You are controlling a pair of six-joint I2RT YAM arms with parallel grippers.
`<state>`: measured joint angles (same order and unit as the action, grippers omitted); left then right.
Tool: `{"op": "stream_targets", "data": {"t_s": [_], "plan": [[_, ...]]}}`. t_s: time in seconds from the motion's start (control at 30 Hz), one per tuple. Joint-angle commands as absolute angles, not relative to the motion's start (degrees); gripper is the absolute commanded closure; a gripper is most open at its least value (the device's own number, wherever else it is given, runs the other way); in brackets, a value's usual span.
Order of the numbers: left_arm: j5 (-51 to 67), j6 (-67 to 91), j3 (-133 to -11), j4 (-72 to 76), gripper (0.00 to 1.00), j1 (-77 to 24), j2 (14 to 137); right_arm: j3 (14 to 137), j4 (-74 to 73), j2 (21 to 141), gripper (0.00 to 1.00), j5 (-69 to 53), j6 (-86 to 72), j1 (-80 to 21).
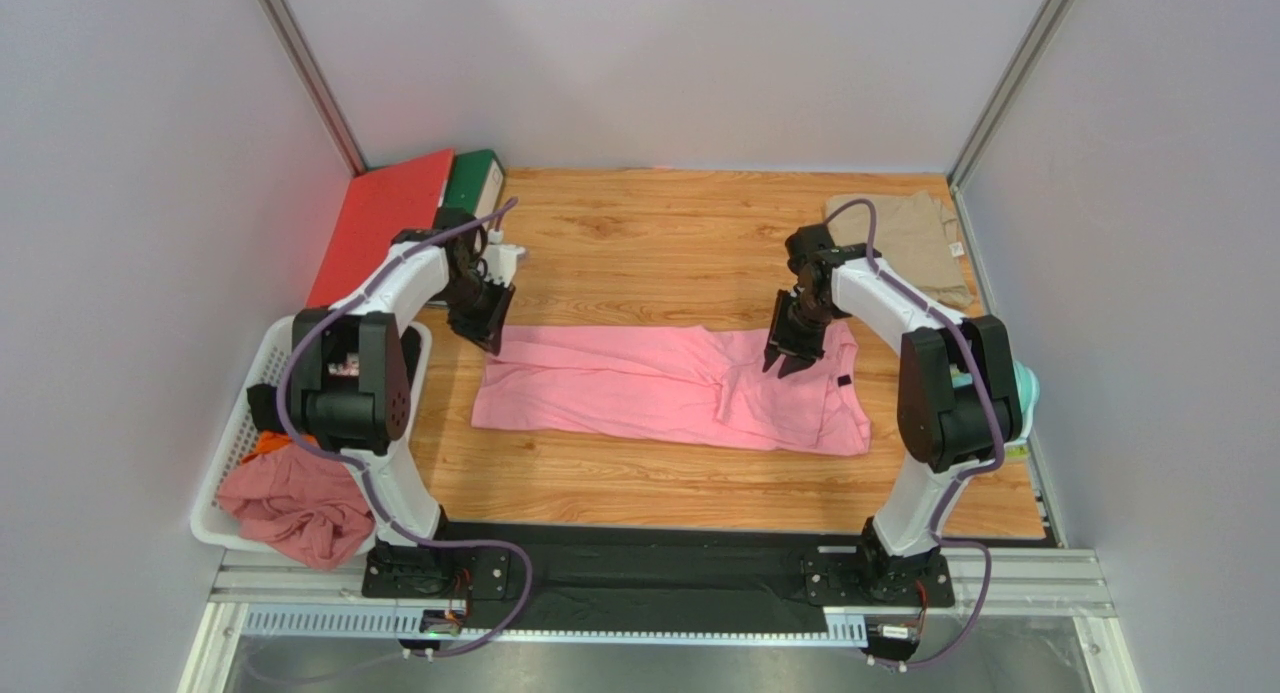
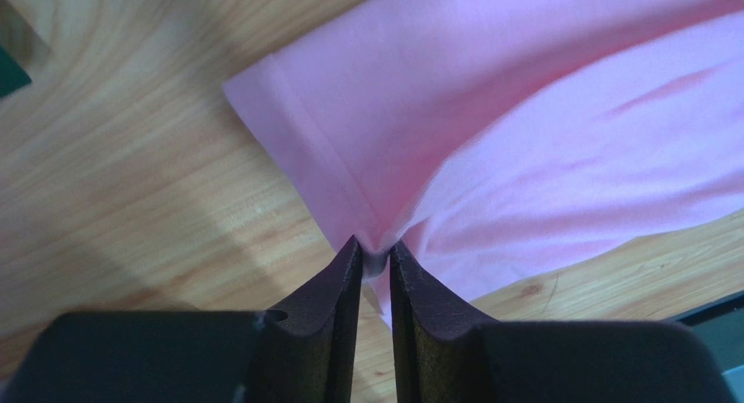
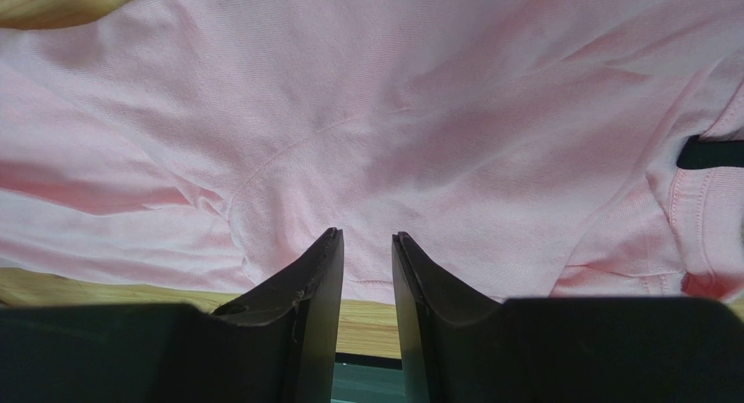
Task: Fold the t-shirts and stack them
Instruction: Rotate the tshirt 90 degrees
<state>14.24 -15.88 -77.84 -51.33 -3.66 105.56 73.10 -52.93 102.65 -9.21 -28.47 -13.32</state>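
Pink t-shirt, part-folded: corner pinched in left claw, body under narrowly parted right claw, grip unclear; beige t-shirt beyond looks folded; stacking pending.

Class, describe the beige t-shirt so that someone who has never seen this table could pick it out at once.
Start at the wooden table and look to its far right corner. The khaki-beige t-shirt lies flat there, just beyond the right arm. Unlike the pink t-shirt spread across the middle, it is dull tan and tucked away in the corner.
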Motion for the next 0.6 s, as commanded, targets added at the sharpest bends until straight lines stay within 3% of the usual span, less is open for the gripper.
{"op": "stream_targets", "data": {"t_s": [0.0, 0.23, 0.57], "plan": [[14.9, -17.8, -73.0, -51.7, 0.74, -3.2, 98.1, 73.3, -51.9, 100.6, 0.68, -8.5, -28.6, -13.3], [14.9, -20.9, -65.0, -51.2, 0.55, -2.9, 95.4, 73.9, -52.6, 100.8, 0.67, -8.2, -28.3, -13.2], [14.0, -20.3, -68.1, -52.2, 0.54, -1.8, 95.9, 74.3, -53.5, 100.3, 0.67, -7.6, -28.3, -13.0]]}}
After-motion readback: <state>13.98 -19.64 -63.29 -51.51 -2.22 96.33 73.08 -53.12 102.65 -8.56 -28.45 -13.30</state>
